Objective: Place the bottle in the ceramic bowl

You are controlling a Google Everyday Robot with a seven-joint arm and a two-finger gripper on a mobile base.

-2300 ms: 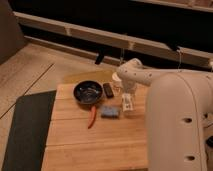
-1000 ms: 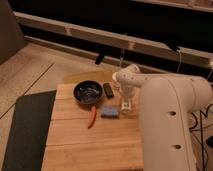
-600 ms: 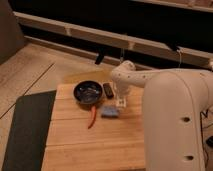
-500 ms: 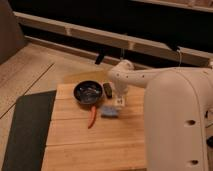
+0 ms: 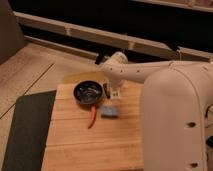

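The ceramic bowl (image 5: 77, 92), round and glossy dark blue-black, sits on the wooden table near its far edge. My gripper (image 5: 115, 93) hangs just to the right of the bowl, at the end of the white arm reaching in from the right. It is shut, with no bottle to be seen between its fingers, and held well above the table. The gripper is beside the bowl's right rim, not over it. The bottle cannot be made out.
A blue sponge (image 5: 110, 111) lies in front of the gripper. An orange-red stick-like item (image 5: 92, 119) lies in front of the bowl. A small black oblong object (image 5: 106, 88) sits between bowl and gripper. My white body (image 5: 175, 120) fills the right side. A dark mat (image 5: 25, 130) lies left of the table (image 5: 90, 147).
The gripper has moved left toward the bowl, with no bottle to be seen in it. Bowl, sponge and orange item have stayed in place.
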